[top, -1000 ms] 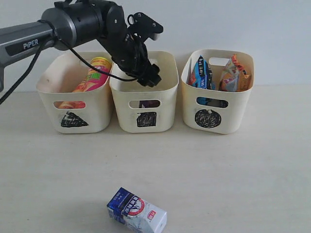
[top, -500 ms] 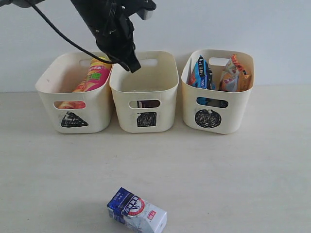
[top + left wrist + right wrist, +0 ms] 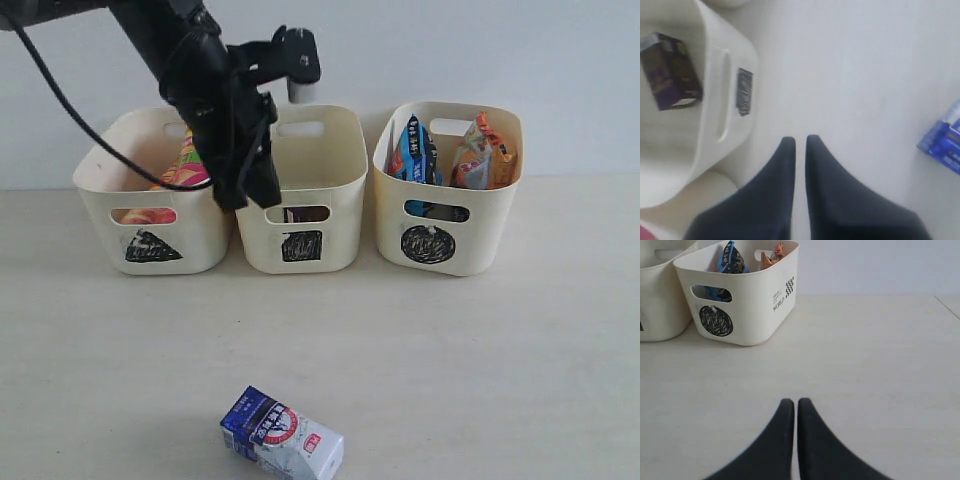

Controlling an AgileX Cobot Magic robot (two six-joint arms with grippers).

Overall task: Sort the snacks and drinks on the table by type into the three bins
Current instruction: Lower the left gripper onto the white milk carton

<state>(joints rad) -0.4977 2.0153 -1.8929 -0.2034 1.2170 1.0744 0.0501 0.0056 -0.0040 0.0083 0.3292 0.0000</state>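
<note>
A blue-and-white carton (image 3: 282, 447) with a red round logo lies on its side near the table's front edge; the left wrist view shows its corner (image 3: 945, 145). The purple carton (image 3: 670, 70) lies inside the square-marked bin (image 3: 340, 180). My left gripper (image 3: 255, 192) hangs shut and empty in front of the gap between the triangle-marked bin (image 3: 100, 215) and the square-marked one, with fingertips (image 3: 788, 142) pointing down at bare table. A yellow-and-pink chip tube (image 3: 190, 165) leans in the triangle-marked bin. The circle-marked bin (image 3: 490, 215) holds a blue bag (image 3: 412, 150) and an orange bag (image 3: 482, 150). My right gripper (image 3: 796, 401) is shut over the table.
The three cream bins stand in a row against the pale back wall. The left arm and its cable (image 3: 60, 100) cross above the triangle-marked bin. In the right wrist view the circle-marked bin (image 3: 760, 295) stands ahead of the gripper.
My left gripper has come up out of the square-marked bin, shut with nothing in it, and swung down in front of the bins. The purple carton stays in that bin.
</note>
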